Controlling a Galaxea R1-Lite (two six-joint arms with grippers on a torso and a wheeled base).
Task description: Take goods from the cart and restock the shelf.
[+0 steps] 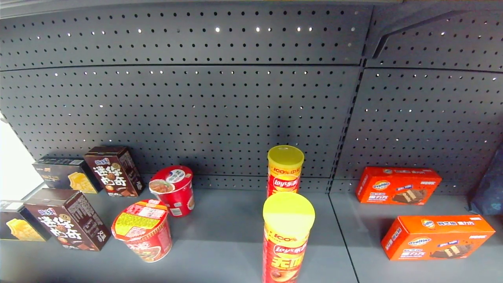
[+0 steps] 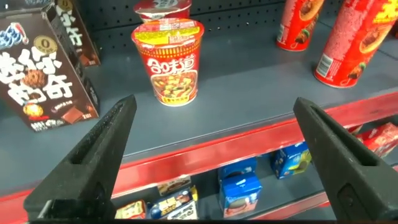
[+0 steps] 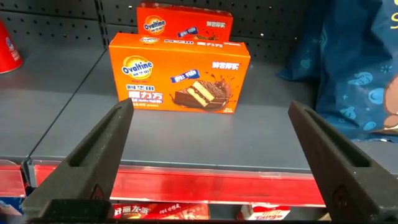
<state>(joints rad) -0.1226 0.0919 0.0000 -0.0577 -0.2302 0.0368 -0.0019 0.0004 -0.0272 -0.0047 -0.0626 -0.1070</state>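
Both wide open — left tool (image 2: 214,102) before a noodle cup (image 2: 169,59), right tool (image 3: 210,104) before an orange box (image 3: 180,74) — chip cans (image 1: 289,236) between.

Grey metal shelf board (image 1: 220,243), open room: a wide bare lane between the two red paper noodle cups (image 1: 143,230) and the two tall red chip tubes with yellow lids (image 1: 287,236), running back to the dark perforated back panel (image 1: 196,118); a second bare lane between the tubes and the two flat orange cardboard boxes (image 1: 436,237); a bare strip along the red front lip (image 3: 211,183). Obstacles: each pair stands one behind the other; four brown and black cardboard boxes (image 1: 67,218) crowd the left end, just beside the cups; a blue patterned bag (image 1: 489,188) closes the right end, near the orange boxes
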